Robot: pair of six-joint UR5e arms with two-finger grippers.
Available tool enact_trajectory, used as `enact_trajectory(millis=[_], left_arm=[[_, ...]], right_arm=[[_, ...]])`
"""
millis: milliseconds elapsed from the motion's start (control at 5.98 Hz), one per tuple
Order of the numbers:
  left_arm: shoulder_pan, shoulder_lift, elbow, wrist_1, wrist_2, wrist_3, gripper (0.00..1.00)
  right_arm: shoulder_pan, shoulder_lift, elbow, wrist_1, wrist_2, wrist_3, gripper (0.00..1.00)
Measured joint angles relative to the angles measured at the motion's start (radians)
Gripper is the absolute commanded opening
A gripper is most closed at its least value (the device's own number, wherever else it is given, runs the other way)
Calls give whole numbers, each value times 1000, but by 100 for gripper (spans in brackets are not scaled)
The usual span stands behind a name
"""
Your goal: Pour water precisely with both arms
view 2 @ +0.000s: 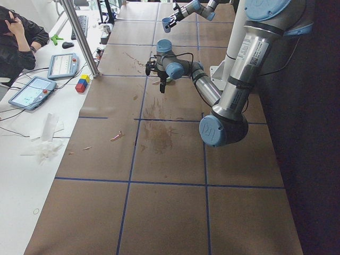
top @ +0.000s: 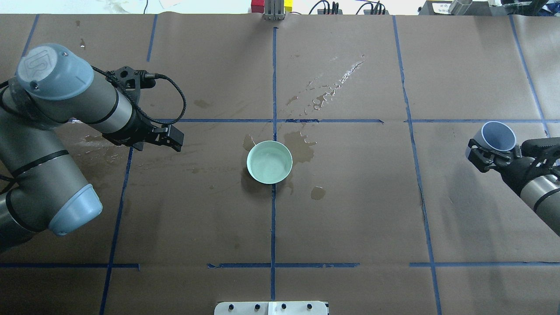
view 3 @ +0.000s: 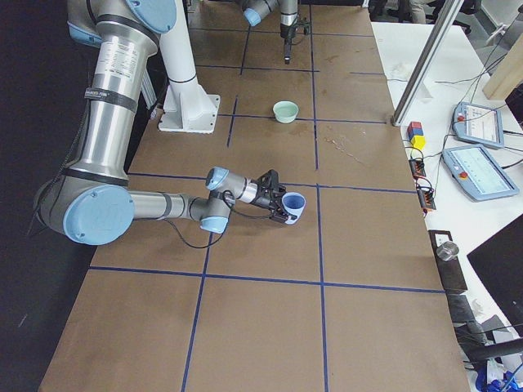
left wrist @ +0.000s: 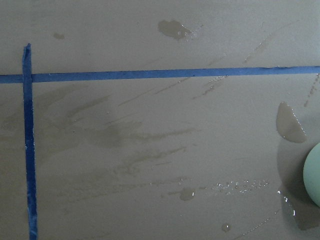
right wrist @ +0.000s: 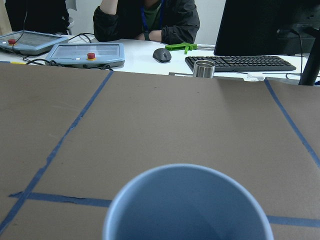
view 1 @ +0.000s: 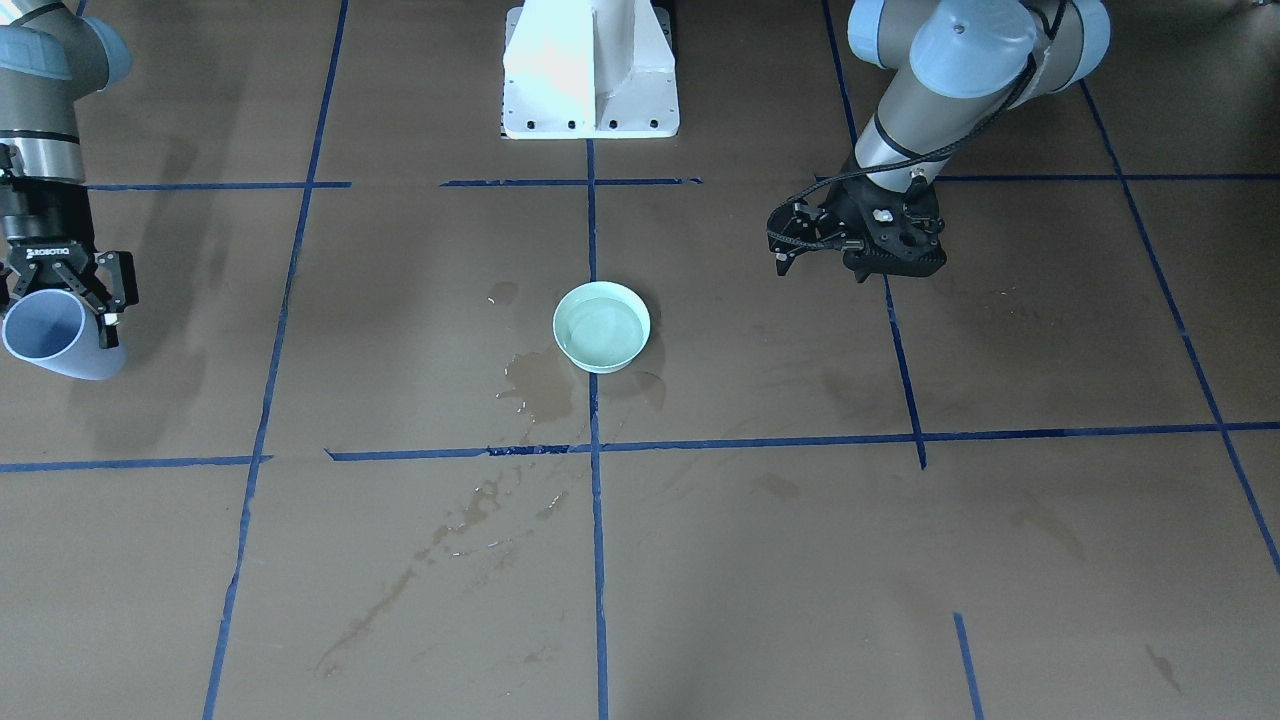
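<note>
Clear water (view 1: 600,335) lies in the round mint-green bowl (view 1: 603,367), the right gripper (view 1: 60,310) clasps a tilted pale blue plastic cup (view 1: 70,352), and the left gripper (top: 175,138) is open and empty.

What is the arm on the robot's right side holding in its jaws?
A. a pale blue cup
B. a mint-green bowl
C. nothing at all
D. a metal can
A: the right arm has its jaws closed on a pale blue cup, while the mint-green bowl stands apart at mid-table, held by neither arm.
</note>
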Motion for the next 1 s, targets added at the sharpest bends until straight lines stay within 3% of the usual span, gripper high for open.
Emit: enact_trajectory(millis=[335, 669, 836, 1004], left_arm=[[1, -2, 0, 0, 0, -12, 100], [1, -2, 1, -1, 0, -13, 100], [1, -2, 1, -1, 0, -13, 100], [1, -2, 1, -1, 0, -13, 100]], right_arm=[[19, 17, -35, 14, 4, -1, 0], [20, 21, -120, 106, 4, 2, 0], [20, 22, -149, 140, 4, 1, 10], [19, 22, -158, 153, 4, 1, 31]])
